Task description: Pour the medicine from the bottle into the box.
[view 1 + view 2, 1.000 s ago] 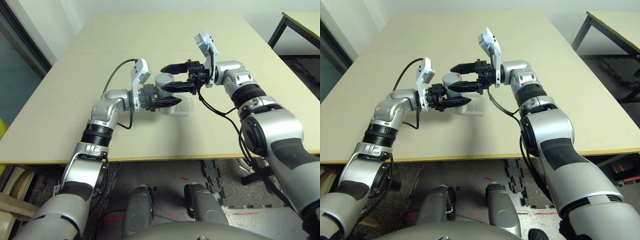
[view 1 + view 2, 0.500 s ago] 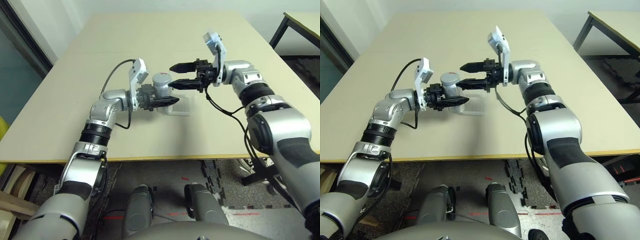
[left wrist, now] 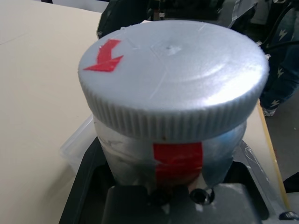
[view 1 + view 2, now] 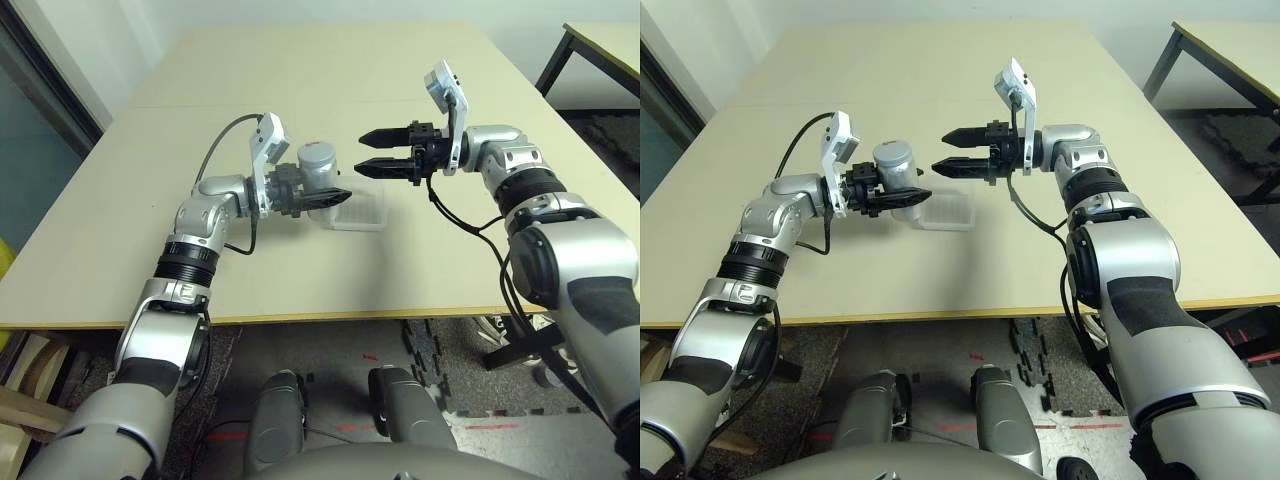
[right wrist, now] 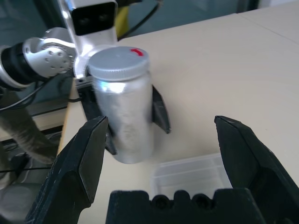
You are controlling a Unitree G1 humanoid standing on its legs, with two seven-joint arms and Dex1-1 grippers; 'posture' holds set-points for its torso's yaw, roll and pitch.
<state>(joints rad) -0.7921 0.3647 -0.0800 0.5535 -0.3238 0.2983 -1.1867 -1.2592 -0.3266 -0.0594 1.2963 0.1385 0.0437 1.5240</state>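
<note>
Left hand [image 4: 924, 182] closed on bottle [image 4: 318, 172], one finger on either side of its body. Bottle upright or nearly so, cap [image 3: 173, 65] on top, grey and round with ridged sides. Small red marks [image 3: 104, 58] on the cap's top; red label [image 3: 178, 161] on the body, on the side facing the left wrist camera. Rest of the body silver-grey and shiny. The bottle's base is clear of the counter [image 4: 235, 285]. Medicine: can't make it out, location can't be told.

Right hand [image 4: 358, 153] open, holding nothing, its two fingers well apart. It points across toward the bottle from the right, fingertips apart from it, and hangs above the counter on the far side of the box [image 4: 362, 208].

Box: clear, shallow, square with rounded corners, on the counter. Roughly midway between the left and right edges, closer to the edge by the robot than to the far edge. Bottle is just beside it, on its left, and covers part of it in the head views.

Second table [image 4: 610, 42] past the counter's right edge, light top, dark legs. Part of a person's leg [image 3: 280, 77] past the counter edge, dark trousers with pale lightning shapes. Black cables run along both arms.
</note>
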